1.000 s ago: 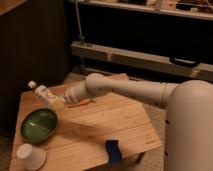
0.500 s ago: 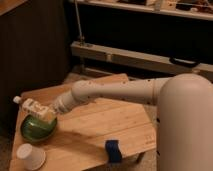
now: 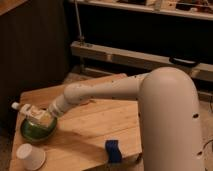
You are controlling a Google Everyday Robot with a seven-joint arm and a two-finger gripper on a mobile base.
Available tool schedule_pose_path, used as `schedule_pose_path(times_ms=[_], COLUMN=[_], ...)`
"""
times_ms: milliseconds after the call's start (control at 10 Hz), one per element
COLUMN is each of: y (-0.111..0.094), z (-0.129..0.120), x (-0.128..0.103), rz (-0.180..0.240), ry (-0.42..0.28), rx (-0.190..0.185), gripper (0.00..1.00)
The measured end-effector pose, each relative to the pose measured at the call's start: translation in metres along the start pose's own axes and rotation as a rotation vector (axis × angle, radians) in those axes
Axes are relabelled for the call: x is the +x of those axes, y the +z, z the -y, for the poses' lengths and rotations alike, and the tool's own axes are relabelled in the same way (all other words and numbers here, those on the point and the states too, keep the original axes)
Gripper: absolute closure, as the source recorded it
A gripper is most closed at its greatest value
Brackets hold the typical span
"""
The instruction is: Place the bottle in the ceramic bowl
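One end effector (image 3: 44, 116) releasing bottle (image 3: 27, 110), above ceramic bowl (image 3: 35, 131)

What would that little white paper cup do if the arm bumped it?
The paper cup looks thin and empty, so it is probably very light and would likely skid or topple on the wooden table. Being round, it might then roll in a curve. The gripper is over the green bowl with the bottle, near the cup.

Pincer (image 3: 44, 116) releases bottle (image 3: 27, 110) into ceramic bowl (image 3: 36, 131), behind cup (image 3: 30, 156).
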Motion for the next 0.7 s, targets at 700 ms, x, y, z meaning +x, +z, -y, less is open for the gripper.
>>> schedule_pose_path(times_ms=[700], y=[0.037], z=[0.006], x=[0.000], rz=[-0.083], ry=[0.065], rx=[0.072], gripper=[0.20])
